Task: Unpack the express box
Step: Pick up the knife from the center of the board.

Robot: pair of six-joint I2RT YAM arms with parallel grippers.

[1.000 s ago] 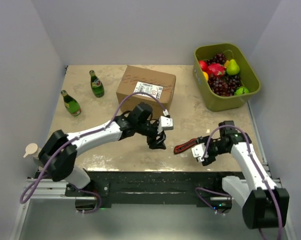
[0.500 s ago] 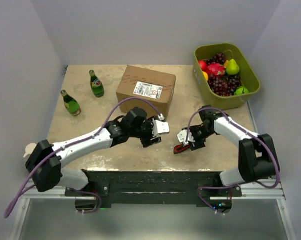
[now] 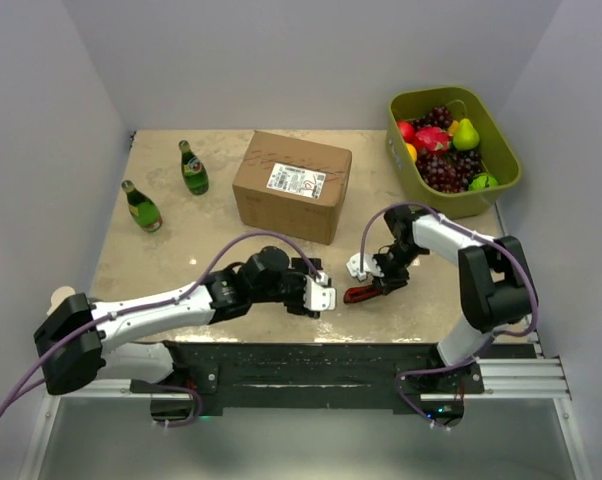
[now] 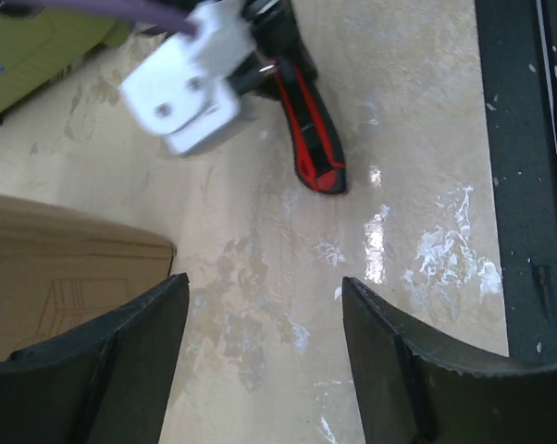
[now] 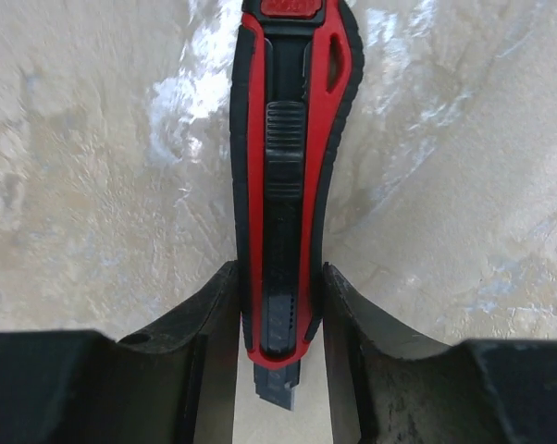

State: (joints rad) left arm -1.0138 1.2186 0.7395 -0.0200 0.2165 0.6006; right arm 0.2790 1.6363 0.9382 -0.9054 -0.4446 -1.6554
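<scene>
The express box [image 3: 291,183] is a brown carton with a white label on top, closed, at the table's middle back. Its corner shows in the left wrist view [image 4: 56,277]. My right gripper [image 3: 379,282] is shut on a red-and-black utility knife [image 3: 358,293], low over the table in front of the box's right end. In the right wrist view the knife [image 5: 283,185] sits between the fingers [image 5: 195,324] with its blade tip out. My left gripper [image 3: 319,296] is open and empty, just left of the knife [image 4: 311,129], with bare table between its fingers [image 4: 121,361].
An olive-green tub [image 3: 501,180] of fruit stands at the back right. Two green bottles [image 3: 192,168] [image 3: 141,207] stand at the back left. The black base rail [image 3: 321,360] runs along the near edge.
My left gripper has stayed in front of the box. My right arm has swung inward, shifting its gripper left along the knife, which has barely moved.
</scene>
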